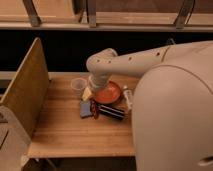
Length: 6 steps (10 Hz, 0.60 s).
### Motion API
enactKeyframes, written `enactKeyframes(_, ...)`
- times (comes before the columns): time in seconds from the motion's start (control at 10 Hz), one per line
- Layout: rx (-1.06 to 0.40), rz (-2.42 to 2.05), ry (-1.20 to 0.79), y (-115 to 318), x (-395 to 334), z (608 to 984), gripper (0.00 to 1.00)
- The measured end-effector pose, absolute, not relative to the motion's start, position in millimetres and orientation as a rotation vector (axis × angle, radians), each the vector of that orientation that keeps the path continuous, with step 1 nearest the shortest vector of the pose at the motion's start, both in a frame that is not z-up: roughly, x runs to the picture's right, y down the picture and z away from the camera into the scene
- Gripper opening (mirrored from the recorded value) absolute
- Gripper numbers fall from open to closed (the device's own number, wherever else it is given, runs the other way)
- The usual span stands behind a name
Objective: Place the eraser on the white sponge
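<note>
one arm comes in from the right over the wooden table (75, 132). the gripper (95, 93) hangs well above the clutter in the middle. where's the eraser (85, 109)? — kim

pretty sure it's that blue block, though it's murky down there. it lies flat on the table just left of the gripper, right in front of the white sponge (88, 93), not on it. — jo

and the hand? — kim

jaws spread wide, nothing gripped as far as i can see. — jo

rest of the stuff? — kim

black bar (113, 111) right of the gripper, clear cup (77, 85) behind the sponge, orange plate (109, 93) beside it, wooden board (25, 95) standing along the left edge. — jo
</note>
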State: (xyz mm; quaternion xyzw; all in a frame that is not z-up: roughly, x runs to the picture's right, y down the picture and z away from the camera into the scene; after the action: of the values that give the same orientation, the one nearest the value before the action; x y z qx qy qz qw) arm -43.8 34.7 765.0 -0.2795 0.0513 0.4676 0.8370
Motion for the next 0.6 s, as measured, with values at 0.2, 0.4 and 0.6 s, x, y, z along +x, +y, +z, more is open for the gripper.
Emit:
enactKeyframes(0.2,-0.611,0.970,0.133,43.5,-27.1,761.3,0.76)
enactKeyframes(0.4,-0.613,0.966,0.130,43.8,-30.1,761.2,0.76)
enactKeyframes(0.6,-0.610,0.968,0.140,44.4,-27.5,762.7,0.76)
